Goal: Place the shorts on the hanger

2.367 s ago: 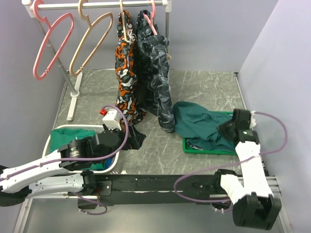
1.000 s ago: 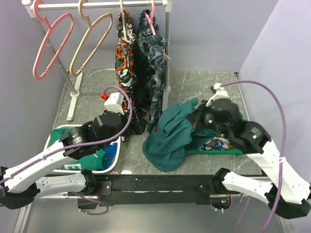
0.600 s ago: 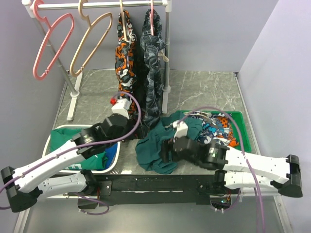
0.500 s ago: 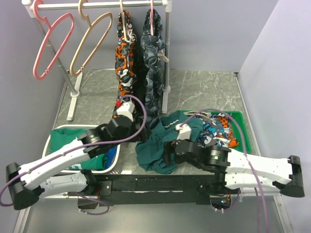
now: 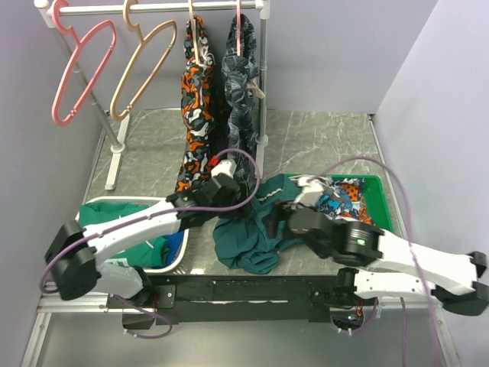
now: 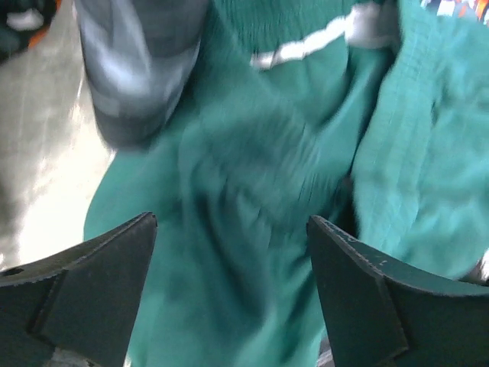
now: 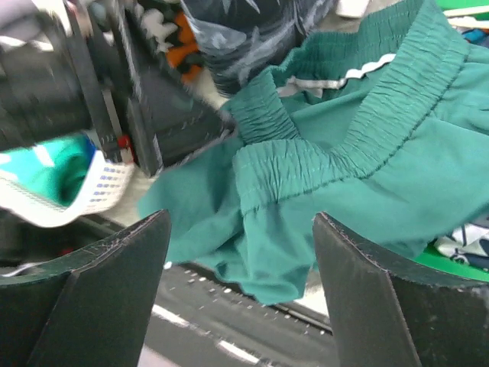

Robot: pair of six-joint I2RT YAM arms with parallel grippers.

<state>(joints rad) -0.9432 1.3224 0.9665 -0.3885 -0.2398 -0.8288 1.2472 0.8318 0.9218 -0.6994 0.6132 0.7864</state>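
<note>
Shorts [image 7: 321,191]: heaped on table, just beneath my left gripper [image 6: 229,222] and right gripper [image 7: 241,222]. Both have fingers apart, empty. Fabric looks soft, light, limp; will sag. Gathered waistband [image 7: 306,164] likely best hold. Hanger [image 5: 116,111] well beyond left gripper, on rail [image 5: 153,9].

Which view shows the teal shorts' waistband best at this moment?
Right wrist: the shorts fill the frame in focus, with the gathered elastic waistband plain to see. The left wrist view shows the same fabric close up but motion-blurred. The top view shows the whole garment small, without fabric detail.
</note>
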